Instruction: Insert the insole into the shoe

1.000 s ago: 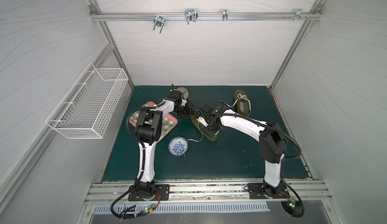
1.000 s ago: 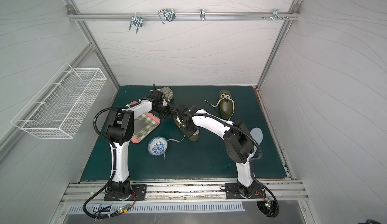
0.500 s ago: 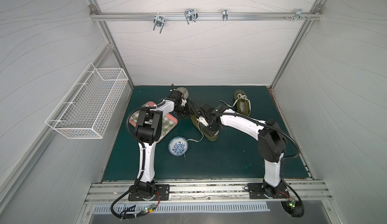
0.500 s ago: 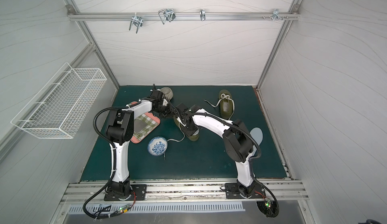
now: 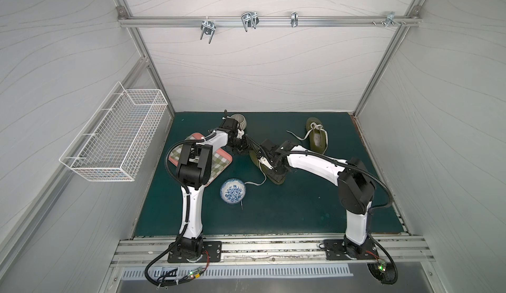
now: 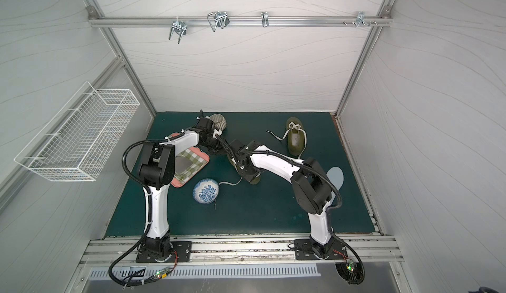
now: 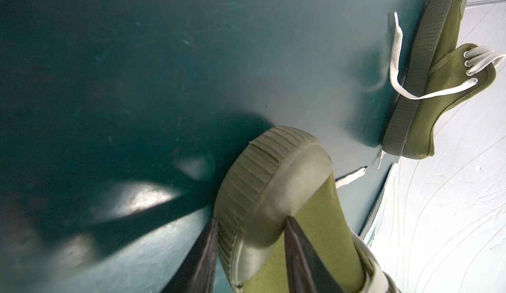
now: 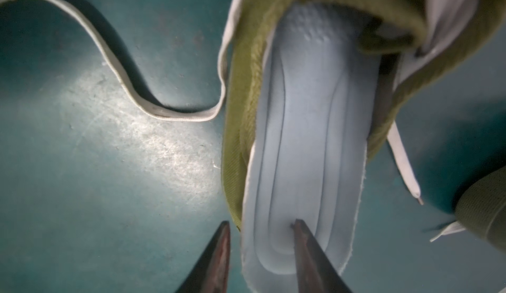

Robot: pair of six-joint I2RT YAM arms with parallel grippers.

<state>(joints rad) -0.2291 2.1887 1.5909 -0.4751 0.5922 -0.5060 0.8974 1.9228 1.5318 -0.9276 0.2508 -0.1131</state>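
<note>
1. Since a second ago, our right gripper (image 8: 261, 223) has let its jaws part. They stand moderately apart and hold nothing. One fingertip (image 8: 301, 234) rests on the pale blue insole (image 8: 309, 113), and the other hangs over the green mat (image 8: 109, 195), outside the shoe's wall.
2. Our left gripper (image 7: 252, 220) is clamped on the toe of the olive canvas shoe (image 7: 273, 173), which lies near the mat's middle, toward its back edge.
3. We see the insole's forepart tucked under the tongue, while its heel end seems to ride over the collar rather than lie flat.
4. If our resting fingertip drags as it lifts, we judge it could pull the insole back out.
5. Pressing down off-centre could fold the heel end or wedge it against the collar.
6. Should the toe grip slip, the shoe may skid, and the loose white lace (image 8: 109, 58) could snag a finger.
</note>
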